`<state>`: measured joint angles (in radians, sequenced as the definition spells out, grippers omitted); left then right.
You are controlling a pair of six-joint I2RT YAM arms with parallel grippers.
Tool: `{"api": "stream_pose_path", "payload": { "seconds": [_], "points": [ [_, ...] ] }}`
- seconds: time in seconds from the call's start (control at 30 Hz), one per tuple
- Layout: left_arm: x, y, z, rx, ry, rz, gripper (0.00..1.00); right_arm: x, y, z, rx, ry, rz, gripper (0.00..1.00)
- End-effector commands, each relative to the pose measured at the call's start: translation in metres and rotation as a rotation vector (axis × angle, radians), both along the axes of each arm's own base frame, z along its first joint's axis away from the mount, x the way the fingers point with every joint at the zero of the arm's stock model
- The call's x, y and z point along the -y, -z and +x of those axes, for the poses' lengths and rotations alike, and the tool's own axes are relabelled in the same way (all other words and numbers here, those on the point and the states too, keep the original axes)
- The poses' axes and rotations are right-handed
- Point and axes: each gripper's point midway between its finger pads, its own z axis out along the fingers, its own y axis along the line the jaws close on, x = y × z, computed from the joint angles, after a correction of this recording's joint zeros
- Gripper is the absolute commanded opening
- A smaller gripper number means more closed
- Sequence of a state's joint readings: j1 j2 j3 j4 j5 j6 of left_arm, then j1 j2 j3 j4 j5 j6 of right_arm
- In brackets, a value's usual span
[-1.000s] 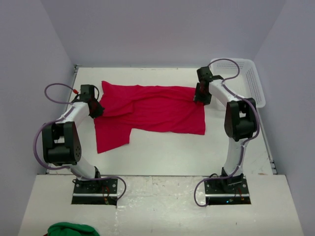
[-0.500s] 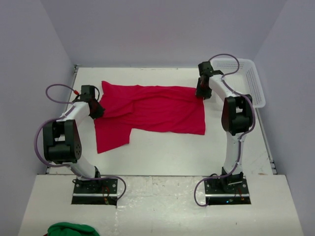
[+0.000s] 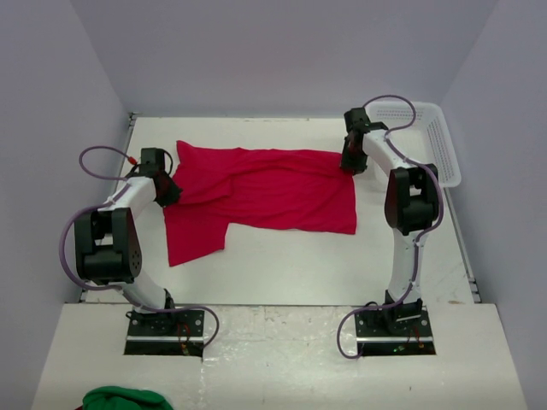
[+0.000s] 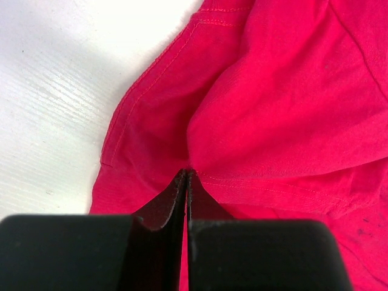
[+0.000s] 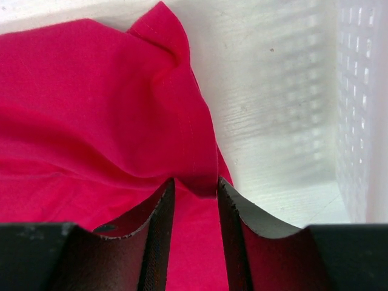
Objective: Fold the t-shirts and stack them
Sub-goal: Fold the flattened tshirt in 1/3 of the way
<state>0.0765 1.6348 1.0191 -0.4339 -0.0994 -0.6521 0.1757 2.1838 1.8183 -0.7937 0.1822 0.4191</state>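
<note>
One bright red t-shirt [image 3: 265, 188] lies spread, wrinkled, across the back half of the white table. My left gripper [image 3: 168, 195] sits at its left edge. In the left wrist view that gripper [image 4: 185, 176] is shut on a pinch of the red t-shirt [image 4: 273, 103] near a stitched hem. My right gripper [image 3: 349, 165] is at the shirt's far right corner. In the right wrist view the right gripper [image 5: 195, 185] has its jaws apart, straddling a raised ridge of the t-shirt's [image 5: 91, 103] hemmed edge.
A white mesh basket [image 3: 436, 145] stands at the back right, just right of the right gripper; its wall is the basket [image 5: 361, 91] in the right wrist view. A green cloth [image 3: 120, 398] lies below the table's front edge at the left.
The right wrist has shifted slightly toward the back and settled at the shirt's right corner, its jaws narrowing around the cloth. The left arm and the shirt have not moved.
</note>
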Motion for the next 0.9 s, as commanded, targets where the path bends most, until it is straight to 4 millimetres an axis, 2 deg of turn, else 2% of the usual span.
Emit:
{"api": "stream_pose_path", "payload": {
  "seconds": [0.0, 0.1, 0.23, 0.5, 0.73, 0.87],
  "points": [
    [-0.005, -0.018, 0.015, 0.057, -0.001, 0.009, 0.01, -0.001, -0.016, -0.007, 0.015, 0.017, 0.030, 0.36],
    [-0.005, -0.017, 0.015, 0.053, -0.001, 0.006, 0.01, -0.001, -0.010, -0.012, -0.005, 0.018, 0.032, 0.29],
    [-0.004, -0.016, 0.014, 0.049, -0.001, 0.004, 0.01, 0.002, -0.006, -0.015, -0.016, 0.033, 0.019, 0.00],
    [-0.007, -0.011, 0.012, 0.023, -0.011, 0.014, 0.01, 0.023, -0.015, -0.019, -0.012, 0.099, -0.072, 0.00],
    [-0.008, -0.007, 0.010, 0.011, -0.018, 0.021, 0.01, 0.050, -0.018, -0.018, -0.019, 0.147, -0.122, 0.00],
    [-0.010, -0.006, 0.011, 0.006, -0.021, 0.025, 0.01, 0.055, -0.022, -0.013, -0.015, 0.147, -0.124, 0.00]
  ]
}}
